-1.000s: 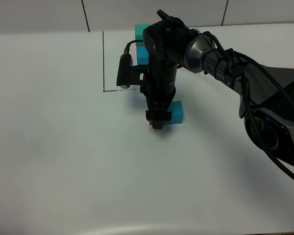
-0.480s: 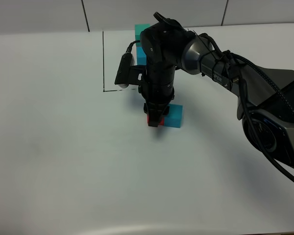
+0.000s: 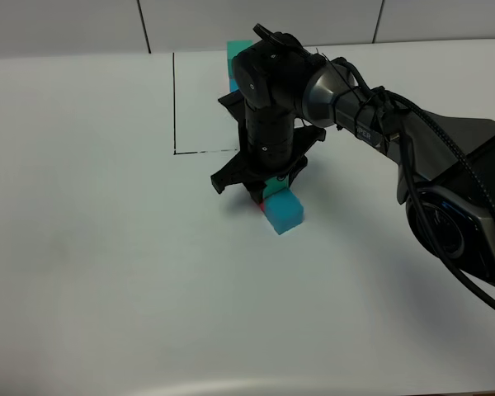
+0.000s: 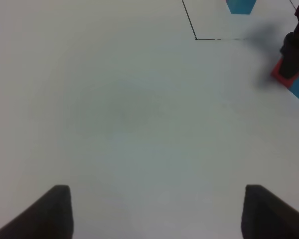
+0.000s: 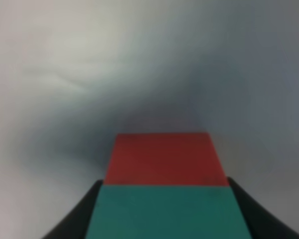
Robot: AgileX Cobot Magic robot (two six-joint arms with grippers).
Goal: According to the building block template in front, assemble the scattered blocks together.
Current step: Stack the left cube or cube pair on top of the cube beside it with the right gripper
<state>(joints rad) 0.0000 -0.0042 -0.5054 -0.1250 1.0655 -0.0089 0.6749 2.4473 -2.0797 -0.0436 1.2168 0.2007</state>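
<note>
The right gripper (image 3: 264,196) points straight down over the white matte tabletop (image 3: 107,272), its black fingers closed around a small matte teal-green cube (image 5: 167,211), which the right wrist view shows filling the space between the two pads. Pressed flush against the far face of that cube is a small matte red cube (image 5: 165,158), visible from the high camera only as a red sliver at the gripper tip. A small matte light-blue cube (image 3: 281,210) lies on the table just beside the gripper tip; whether it touches the held pair cannot be told. The template, a joined model of a teal-green and a blue cube (image 3: 236,58) inside thin black drawn lines (image 3: 175,103), sits at the far edge of the table, mostly hidden by the arm. The left gripper (image 4: 154,211) hangs well apart over bare table, its dark fingers spread wide and holding nothing. These cubes look light, rigid and matte, so they should not slip much or crush; flat opposite faces are the place to pinch, centred and square, since an off-centre or tilted pinch would likely twist a cube and spoil face-to-face alignment. Being light, a neighbour will probably slide at any nudge.
</note>
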